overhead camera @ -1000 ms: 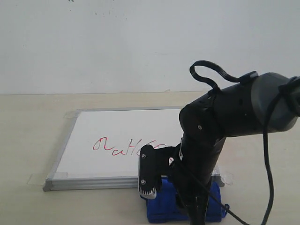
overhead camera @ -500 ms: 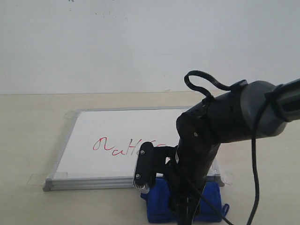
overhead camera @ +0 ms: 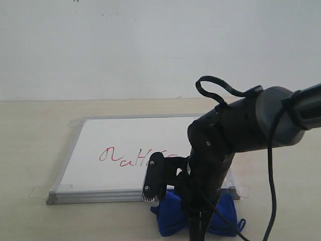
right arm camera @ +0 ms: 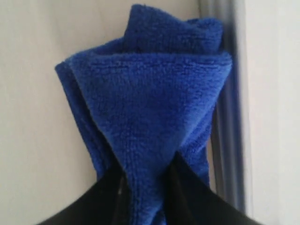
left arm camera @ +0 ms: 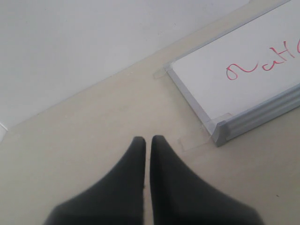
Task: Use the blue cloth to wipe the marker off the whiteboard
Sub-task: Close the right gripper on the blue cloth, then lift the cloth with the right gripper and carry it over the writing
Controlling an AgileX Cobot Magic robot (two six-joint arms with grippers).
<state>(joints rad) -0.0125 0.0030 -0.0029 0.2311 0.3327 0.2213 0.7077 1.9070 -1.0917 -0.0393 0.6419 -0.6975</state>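
The blue cloth (right arm camera: 150, 103) sits pinched inside the right end effector (right arm camera: 144, 176).

blue cloth (right arm camera: 150, 103): royal blue, plain, fuzzy nap seen. whiteboard (overhead camera: 130, 135): white face, silver-grey frame (overhead camera: 95, 196), clear tape tabs (overhead camera: 40, 192) at corners. marker (overhead camera: 128, 158): thin red script. tabletop (overhead camera: 30, 140): pale beige, unpatterned. wall (overhead camera: 150, 45): off-white. right claw (right arm camera: 144, 164) and left claw (left arm camera: 147, 139): black fingers noted. right arm (overhead camera: 235, 130): black to dark grey; cable (overhead camera: 215, 83) black.
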